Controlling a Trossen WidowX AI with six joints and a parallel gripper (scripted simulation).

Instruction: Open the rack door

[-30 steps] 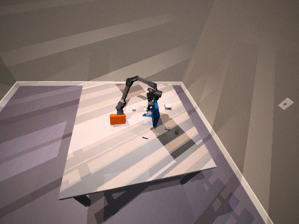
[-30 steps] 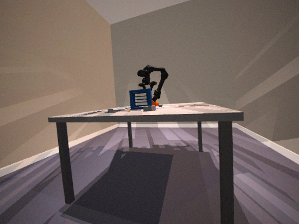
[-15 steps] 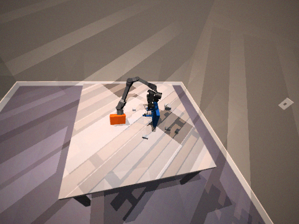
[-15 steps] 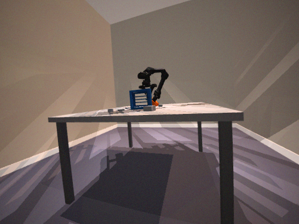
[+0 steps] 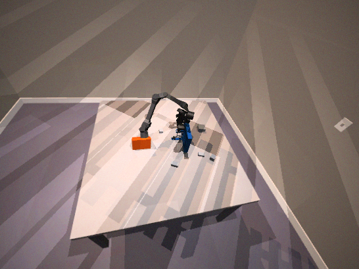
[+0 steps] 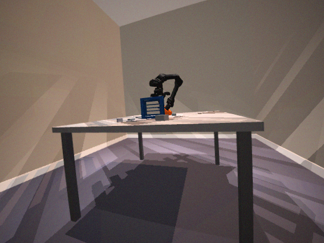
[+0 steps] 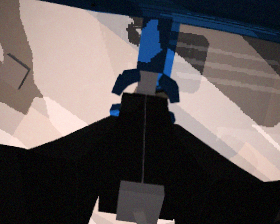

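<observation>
The blue rack (image 5: 187,140) (image 6: 143,109) stands upright on the table, its slatted face towards the exterior camera. Its blue edge crosses the top of the wrist view, and a blue bracket (image 7: 150,45) runs from it towards the fingers. No gap between door and frame can be made out. The dark upright handle (image 7: 145,106) is at the bracket's end, between two curved blue pieces. My gripper (image 7: 143,128) (image 5: 180,125) points down on the arm's side of the rack and is shut on the handle. The handle's turn angle cannot be read; the fingers hide most of it.
The orange base block (image 5: 141,143) (image 6: 168,112) is left of the rack in the top view. A grey block (image 5: 201,127) (image 6: 162,117) lies behind the rack. Small blocks (image 5: 200,154) (image 5: 212,158) (image 5: 174,164) lie beyond its near end, another (image 5: 160,131) nearer the arm.
</observation>
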